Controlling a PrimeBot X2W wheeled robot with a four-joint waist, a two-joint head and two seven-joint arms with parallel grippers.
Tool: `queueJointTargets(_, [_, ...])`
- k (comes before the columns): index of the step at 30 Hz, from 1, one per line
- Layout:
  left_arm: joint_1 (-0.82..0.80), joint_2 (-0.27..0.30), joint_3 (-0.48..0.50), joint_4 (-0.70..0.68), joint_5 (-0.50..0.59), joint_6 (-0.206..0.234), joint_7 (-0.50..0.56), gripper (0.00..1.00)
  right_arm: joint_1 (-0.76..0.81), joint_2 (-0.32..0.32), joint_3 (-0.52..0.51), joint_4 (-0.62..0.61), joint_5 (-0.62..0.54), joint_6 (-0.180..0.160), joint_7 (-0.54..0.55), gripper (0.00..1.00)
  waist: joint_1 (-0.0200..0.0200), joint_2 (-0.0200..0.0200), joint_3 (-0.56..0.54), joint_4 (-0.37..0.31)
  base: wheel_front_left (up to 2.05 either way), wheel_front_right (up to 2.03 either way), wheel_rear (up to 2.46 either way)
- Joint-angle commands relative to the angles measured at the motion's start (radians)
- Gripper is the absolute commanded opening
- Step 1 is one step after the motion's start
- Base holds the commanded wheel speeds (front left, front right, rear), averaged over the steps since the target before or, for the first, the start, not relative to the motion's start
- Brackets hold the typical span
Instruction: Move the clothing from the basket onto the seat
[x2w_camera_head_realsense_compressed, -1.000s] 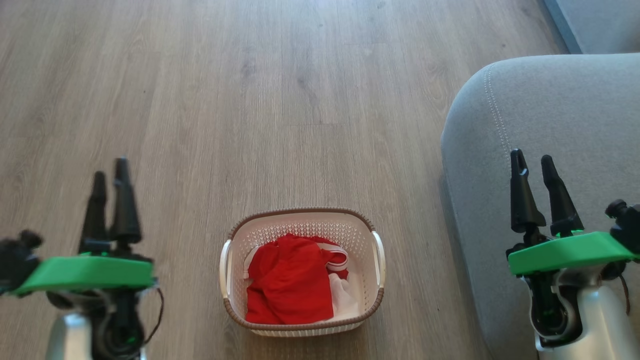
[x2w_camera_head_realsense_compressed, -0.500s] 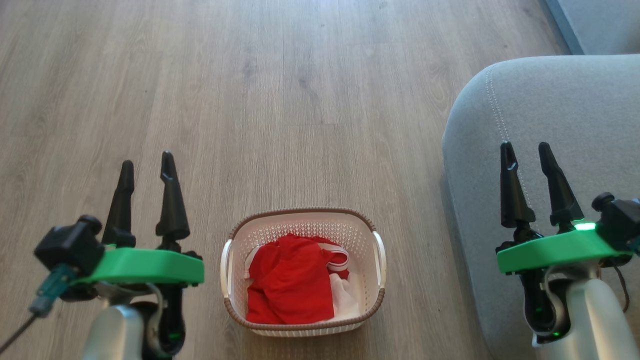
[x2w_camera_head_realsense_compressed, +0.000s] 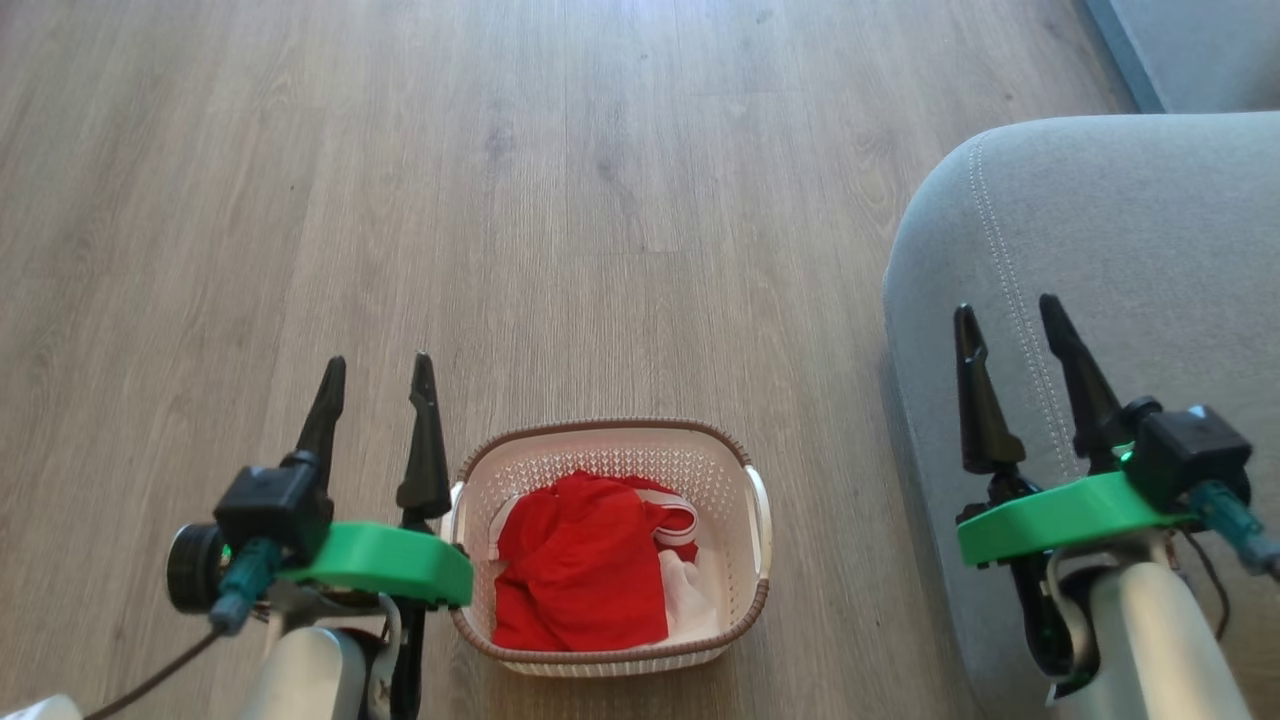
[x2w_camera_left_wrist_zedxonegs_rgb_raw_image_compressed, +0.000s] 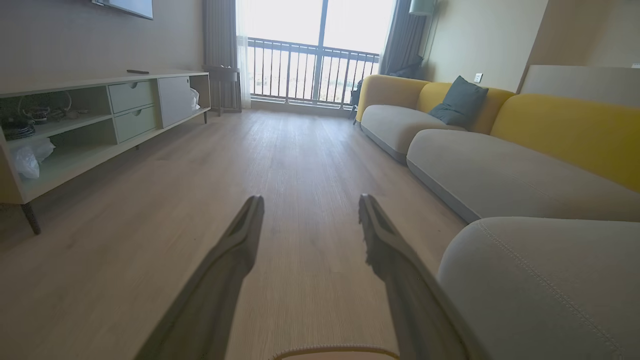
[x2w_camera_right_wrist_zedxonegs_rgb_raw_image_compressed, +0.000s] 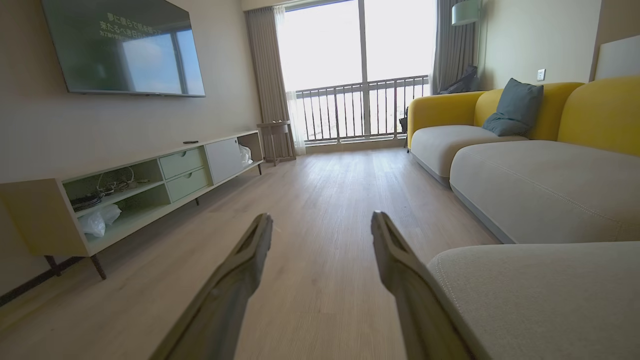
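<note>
Wood-plank floor (x2w_camera_head_realsense_compressed: 600, 200) underneath, and on it the bright red fabric clothing (x2w_camera_head_realsense_compressed: 580, 570) lies bunched inside the small white perforated plastic basket (x2w_camera_head_realsense_compressed: 600, 427) with its brown woven-look rim, some white cloth showing at the right. The big grey upholstered seat cushion (x2w_camera_head_realsense_compressed: 1150, 250) stands just right of the basket. My left claw (x2w_camera_head_realsense_compressed: 378, 362) hovers beside the basket's left handle, fingers spread, holding nothing. My right claw (x2w_camera_head_realsense_compressed: 1006, 306) hangs over the seat's edge, spread and empty too.
</note>
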Motion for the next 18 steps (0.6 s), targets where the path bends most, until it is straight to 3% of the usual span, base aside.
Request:
queueJointTargets(1, [-0.043,0.01,0.017,-0.028,0.035,0.01,-0.018,1.0,-0.049,-0.012,0.031,-0.024,-0.031,0.007,-0.015,1.0,0.0,0.0,-0.001,0.0,0.0,0.0,0.0])
queueJointTargets(18, [-0.038,-0.006,0.058,0.164,0.081,-0.046,-0.065,1.0,-0.06,-0.014,0.069,0.144,-0.166,0.008,-0.063,1.0,0.0,0.0,-0.007,-0.007,0.0,0.0,0.0])
